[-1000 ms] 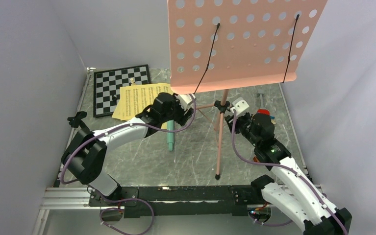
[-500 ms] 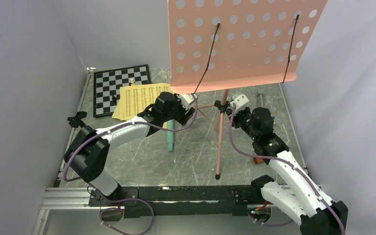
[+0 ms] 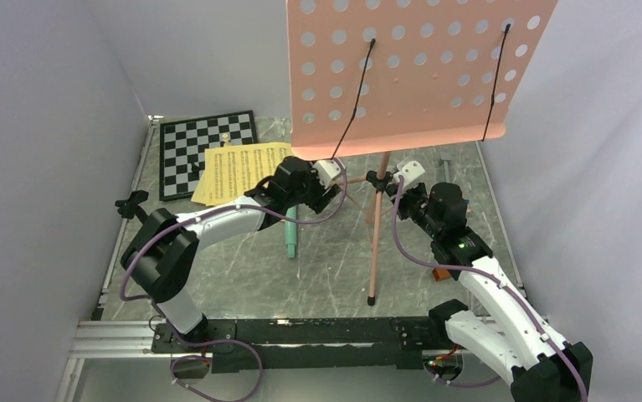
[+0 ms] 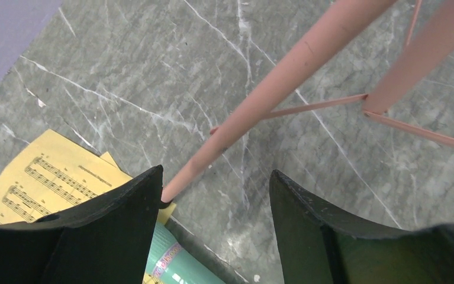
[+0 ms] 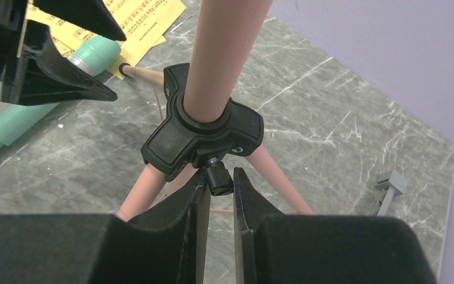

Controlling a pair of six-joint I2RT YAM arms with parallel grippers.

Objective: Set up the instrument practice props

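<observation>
The pink perforated music stand [image 3: 409, 75] stands upright on its pole [image 3: 376, 243] and thin tripod legs. My right gripper [image 3: 401, 186] is closed on the small black knob [image 5: 218, 179] under the stand's black hub [image 5: 203, 139]. My left gripper [image 4: 215, 189] is open and empty, low over the table, with one pink leg [image 4: 260, 106] running between its fingers and the leg's foot at the left fingertip. The mint-green tube [image 3: 290, 234] lies beside it, partly on the yellow sheet music [image 3: 238, 167]. The small black round-base stand [image 3: 130, 203] sits at the far left.
A chessboard [image 3: 204, 146] with a small piece lies at the back left. An orange block [image 3: 440, 272] shows under my right arm. A small grey part [image 5: 390, 183] lies at the back right. Grey walls close in both sides.
My right gripper stayed by the stand's hub and has closed there. My left gripper has slid right toward the stand's legs.
</observation>
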